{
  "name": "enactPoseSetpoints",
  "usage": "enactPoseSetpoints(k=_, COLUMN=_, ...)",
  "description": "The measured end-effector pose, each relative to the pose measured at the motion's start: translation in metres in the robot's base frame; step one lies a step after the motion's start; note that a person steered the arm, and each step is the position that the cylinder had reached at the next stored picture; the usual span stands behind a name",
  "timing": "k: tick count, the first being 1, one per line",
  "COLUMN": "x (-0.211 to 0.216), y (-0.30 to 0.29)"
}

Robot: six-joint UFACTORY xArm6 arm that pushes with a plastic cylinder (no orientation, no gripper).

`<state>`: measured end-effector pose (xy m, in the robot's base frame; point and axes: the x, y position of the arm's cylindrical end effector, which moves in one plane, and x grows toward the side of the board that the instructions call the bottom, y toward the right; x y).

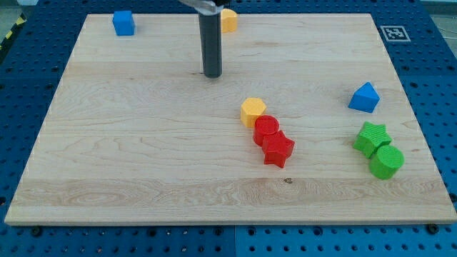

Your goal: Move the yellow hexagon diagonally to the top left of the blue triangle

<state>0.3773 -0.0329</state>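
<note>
The yellow hexagon (pixel 253 111) lies near the board's middle, touching the red cylinder (pixel 266 130) at its lower right. The blue triangle (pixel 365 98) sits at the view's right, well to the right of the hexagon and slightly higher. My rod comes down from the view's top; my tip (pixel 212 74) rests on the board up and to the left of the yellow hexagon, apart from it and touching no block.
A red star (pixel 278 150) touches the red cylinder below it. A green star (pixel 372 137) and green cylinder (pixel 386 162) sit at the lower right. A blue cube (pixel 123 23) is at the top left. Another yellow block (pixel 228 20) sits at the top edge behind the rod.
</note>
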Motion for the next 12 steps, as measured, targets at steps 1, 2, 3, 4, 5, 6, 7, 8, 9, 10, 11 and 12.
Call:
enactPoseSetpoints(k=1, x=0.040, y=0.000)
enactPoseSetpoints(k=2, x=0.065, y=0.000)
enactPoseSetpoints(k=3, x=0.083, y=0.019)
enactPoseSetpoints(k=4, x=0.097, y=0.048)
enactPoseSetpoints(k=5, x=0.105, y=0.055)
enactPoseSetpoints(k=6, x=0.105, y=0.055)
enactPoseSetpoints(k=7, x=0.106, y=0.075)
enactPoseSetpoints(k=8, x=0.106, y=0.084)
enactPoseSetpoints(k=9, x=0.093, y=0.084)
enactPoseSetpoints(k=10, x=0.078, y=0.084)
enactPoseSetpoints(k=11, x=0.075, y=0.084)
enactPoseSetpoints(k=12, x=0.075, y=0.085)
